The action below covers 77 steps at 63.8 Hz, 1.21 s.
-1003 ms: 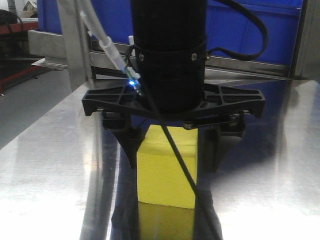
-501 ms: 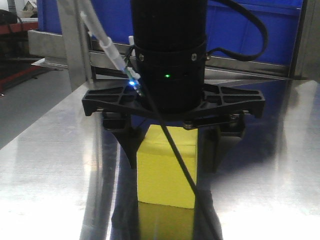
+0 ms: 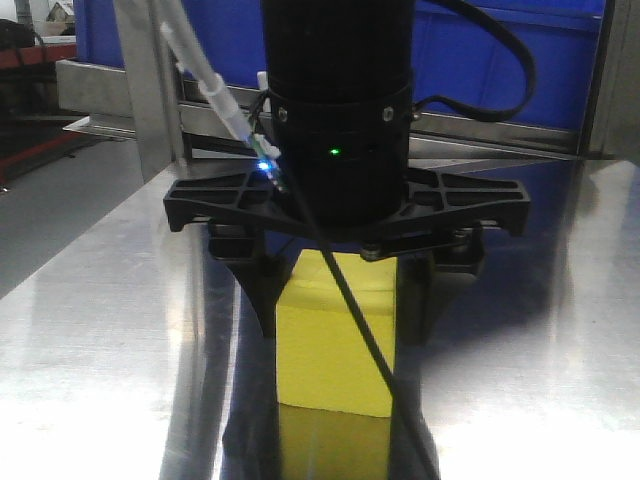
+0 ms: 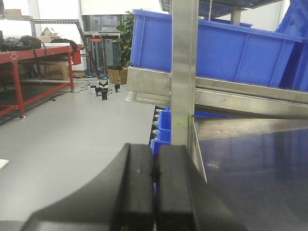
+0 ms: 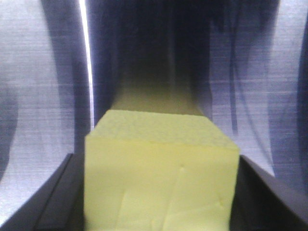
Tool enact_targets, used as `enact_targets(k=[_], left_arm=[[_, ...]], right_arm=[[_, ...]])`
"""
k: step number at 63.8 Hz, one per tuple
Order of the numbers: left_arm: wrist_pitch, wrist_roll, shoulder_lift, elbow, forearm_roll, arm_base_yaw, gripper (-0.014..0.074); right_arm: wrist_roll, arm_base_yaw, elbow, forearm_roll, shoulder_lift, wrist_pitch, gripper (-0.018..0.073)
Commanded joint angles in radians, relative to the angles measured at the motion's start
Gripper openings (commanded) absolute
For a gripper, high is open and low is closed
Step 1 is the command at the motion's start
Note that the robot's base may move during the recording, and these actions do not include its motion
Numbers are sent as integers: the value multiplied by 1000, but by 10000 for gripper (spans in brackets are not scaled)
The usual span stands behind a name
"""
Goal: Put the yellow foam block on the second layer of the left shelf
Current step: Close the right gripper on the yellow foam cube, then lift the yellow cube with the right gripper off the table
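Matt, fine-grained yellow foam block [image 3: 335, 345] on a brushed, mirror-bright metal tabletop [image 3: 100, 340], between the dull black plastic of the right gripper [image 3: 345, 325]; smooth blue plastic bins [image 3: 480, 60] behind.

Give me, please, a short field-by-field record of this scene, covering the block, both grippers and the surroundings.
object: yellow foam block, resting flat on the metal surface
right gripper: pointing down over the block, one finger pressed to each side of it
left gripper: fingers nearly closed, nothing between them, off to the side of the shelf
background: blue bins on the rack level above the surface
task state: block not lifted at this moment
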Motion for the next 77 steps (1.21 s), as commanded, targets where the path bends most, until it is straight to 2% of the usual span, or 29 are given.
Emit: enact_targets(k=[1, 26, 35, 49, 56, 68, 77], left_arm=[[-81, -3, -20, 27, -6, 0, 124], [-81, -3, -20, 27, -6, 0, 124], [-81, -3, -20, 27, -6, 0, 124], [-81, -3, -20, 27, -6, 0, 124], [-81, -3, -20, 27, -6, 0, 124], [-81, -3, -20, 27, -6, 0, 124], [-81, -3, -20, 27, -6, 0, 124]], right_arm=[[-3, 1, -19, -18, -46, -1, 485], [-28, 1, -19, -22, -92, 33, 465], [-169, -29, -5, -38, -163, 27, 465], [-463, -129, 117, -37, -319, -44, 465], [-614, -201, 206, -18, -418, -106, 465], [-842, -374, 383, 60, -595, -219, 465], [-952, -484, 506, 132, -700, -342, 465]])
